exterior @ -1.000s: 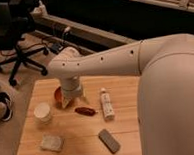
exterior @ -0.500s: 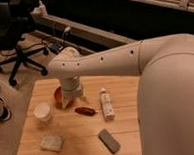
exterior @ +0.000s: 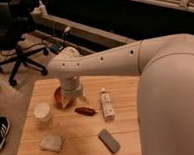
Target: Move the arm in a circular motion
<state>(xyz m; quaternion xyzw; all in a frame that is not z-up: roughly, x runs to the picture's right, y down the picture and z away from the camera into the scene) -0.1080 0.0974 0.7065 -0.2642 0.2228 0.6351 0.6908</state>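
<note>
The cream-white arm reaches from the right across the wooden table, its thick segment dotted with small dark screw holes. Its rounded elbow joint sits above the table's far left part. The short cylindrical end points down, and the gripper hangs well above the table, next to an orange-red bowl and above a dark red sausage-shaped object.
On the table lie a white paper cup, a white tube, a pale sponge and a grey block. A black office chair stands on the floor at left. A shoe lies by the table's left edge.
</note>
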